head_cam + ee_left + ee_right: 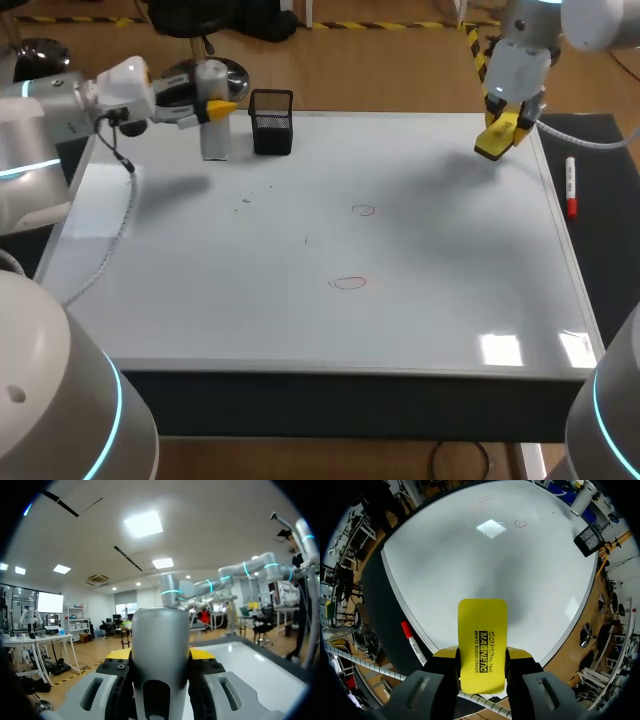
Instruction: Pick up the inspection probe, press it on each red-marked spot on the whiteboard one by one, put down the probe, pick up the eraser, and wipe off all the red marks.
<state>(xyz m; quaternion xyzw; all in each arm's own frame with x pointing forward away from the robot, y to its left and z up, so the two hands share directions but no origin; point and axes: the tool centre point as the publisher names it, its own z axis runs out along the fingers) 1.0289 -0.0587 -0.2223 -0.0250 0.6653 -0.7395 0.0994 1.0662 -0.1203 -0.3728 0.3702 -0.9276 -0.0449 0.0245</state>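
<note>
- Right claw [482,656]: closed on the yellow eraser [482,625], gripping its rear half, with the rest projecting ahead of the fingers. Risk: under wiping pressure this overhang may lever the eraser out of the grip. It may also tilt the eraser so that only one edge cleans.
- Red-capped marker [413,639]: lies off the whiteboard [470,555] on the dark mat [377,600], close beside the claw. Risk: a low swing toward the board could knock it.
- Nearer red mark [520,523] and farther red mark [484,499]: thin outlines, well apart from the eraser. Risk: a short or offset stroke leaves residue, so each mark needs its own pass.
- Left claw [205,108]: closed on the grey probe [213,135], upright at the far left corner, just beside the black mesh cup [271,122]. Its foot is clear of the board. Risk: released off-vertical, the probe would topple against the cup.
</note>
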